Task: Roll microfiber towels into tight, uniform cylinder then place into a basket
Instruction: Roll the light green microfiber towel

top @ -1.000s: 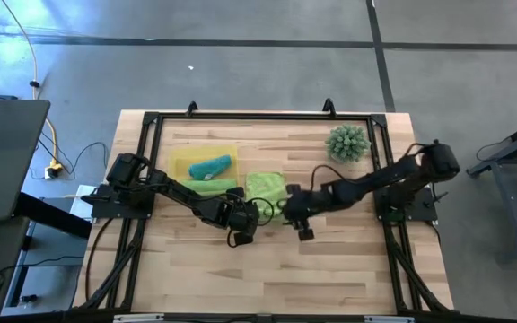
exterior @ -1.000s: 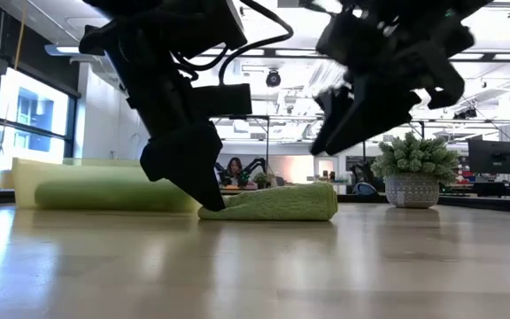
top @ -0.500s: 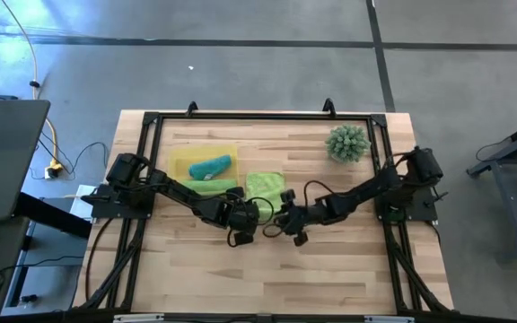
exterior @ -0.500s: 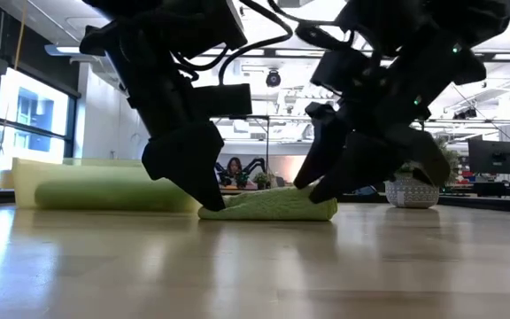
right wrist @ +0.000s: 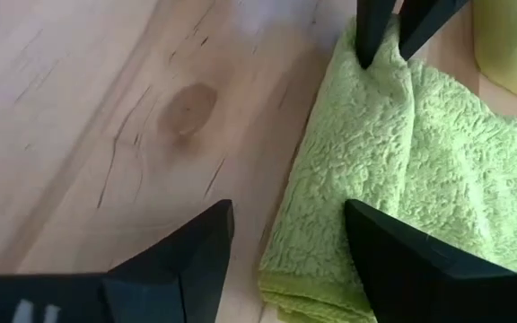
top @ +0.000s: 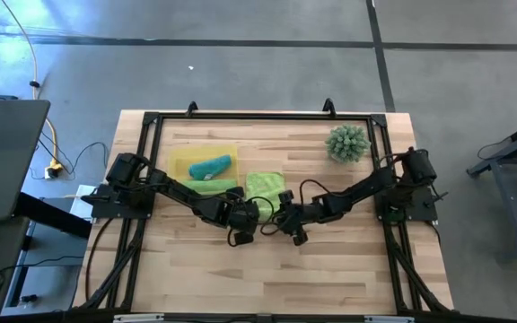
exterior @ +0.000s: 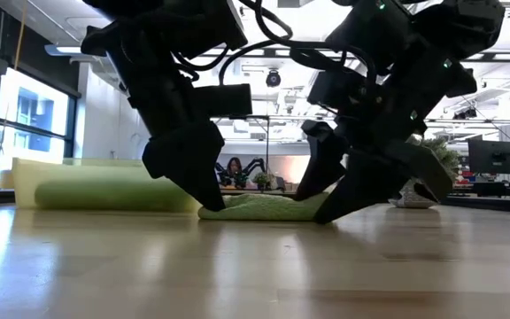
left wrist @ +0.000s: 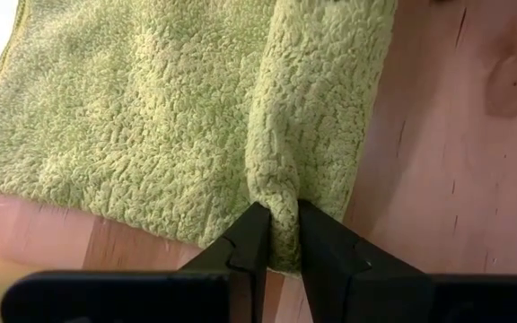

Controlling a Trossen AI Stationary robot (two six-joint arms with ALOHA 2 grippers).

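Lime-green fluffy microfiber towel (top: 265, 188), partly rolled along its near edge, lies on the pale wooden table (top: 330, 260) near the middle, at about 4 o'clock from the shallow translucent yellow plastic basket (top: 181, 162). Left gripper (left wrist: 279, 235) is down at the towel's near-left corner, fingers nearly together and pinching a fold of the roll. Right gripper (right wrist: 287, 238) sits low at the near-right corner, fingers spread wide and straddling the towel's edge, not clamped on it. Inside the basket rests a rolled teal towel (top: 210, 166), and a second lime-green rolled towel (top: 212, 185) lies along the basket's near side. Over at 2 o'clock from the flat towel stands a spiky green ball-shaped plant (top: 347, 143), well apart.
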